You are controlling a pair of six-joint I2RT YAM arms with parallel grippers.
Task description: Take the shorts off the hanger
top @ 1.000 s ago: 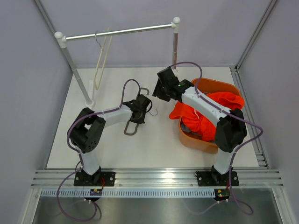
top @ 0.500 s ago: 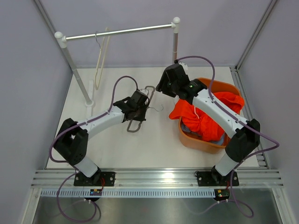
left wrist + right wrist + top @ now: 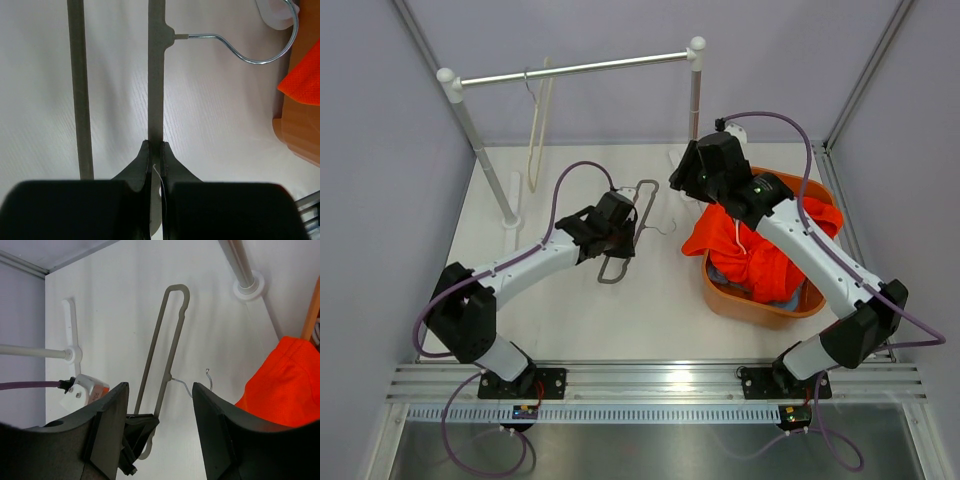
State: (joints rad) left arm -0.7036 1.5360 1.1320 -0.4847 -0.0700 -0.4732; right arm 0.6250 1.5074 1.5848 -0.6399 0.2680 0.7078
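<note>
Orange shorts (image 3: 765, 255), top view: bunched in the basket (image 3: 817, 190) on the right of the table (image 3: 570, 320), off the hanger (image 3: 638, 205). One fold spills over the basket's left rim and points left, towards the hanger's hook. The cloth is a heap, so no long axis can be told.

- Left gripper (image 3: 618, 243): clamped on the grey hanger, which is held up over mid-table. The hanger's long axis runs diagonally, near-left to far-right.
- Right gripper (image 3: 692, 178): above the table between the hanger and the basket, near the rack (image 3: 575, 68) post. Finger spacing cannot be told here.

Left wrist view:
- Left gripper (image 3: 156, 150): fingers (image 3: 137, 167) pressed together on one bar of the hanger (image 3: 156, 75). The second bar runs parallel to it on the left.
- The wire hook bends right, towards the basket (image 3: 295, 137).
- A corner of the orange shorts (image 3: 302, 80) hangs over the basket's rim.

Right wrist view:
- Right gripper (image 3: 160, 390): fingers (image 3: 110, 420) part open, nothing between them and nothing touched.
- The hanger (image 3: 172, 330) is held over the table below the gap. The left gripper (image 3: 140, 427) grips its lower end.
- The orange shorts (image 3: 280, 385) fill the lower right. Their edge lies just beside the hook tip.
</note>
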